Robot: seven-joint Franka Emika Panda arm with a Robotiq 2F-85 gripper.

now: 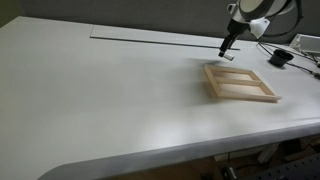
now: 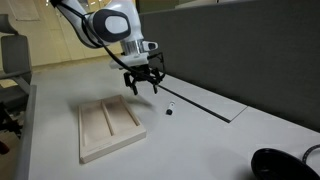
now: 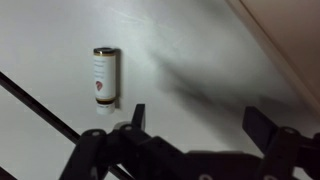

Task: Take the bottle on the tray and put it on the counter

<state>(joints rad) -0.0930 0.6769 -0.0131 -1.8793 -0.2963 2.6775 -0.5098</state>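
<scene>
The small white bottle (image 3: 105, 77) with a dark-marked label lies on the off-white counter (image 3: 190, 50), just beside the long dark slot (image 3: 40, 112). It also shows in an exterior view (image 2: 169, 107) as a tiny object near the slot, apart from the tray. The light-wood tray (image 2: 108, 130) sits on the counter and holds nothing; it also shows in an exterior view (image 1: 240, 83). My gripper (image 3: 200, 120) is open and empty, hovering above the counter between tray and slot (image 2: 145, 85), a little to the side of the bottle.
The slot runs along the counter's far side (image 1: 150, 36). A dark partition (image 2: 240, 50) stands behind the counter. A black round object (image 2: 280, 163) sits at a counter corner. Cables and gear lie beyond the tray (image 1: 290, 52).
</scene>
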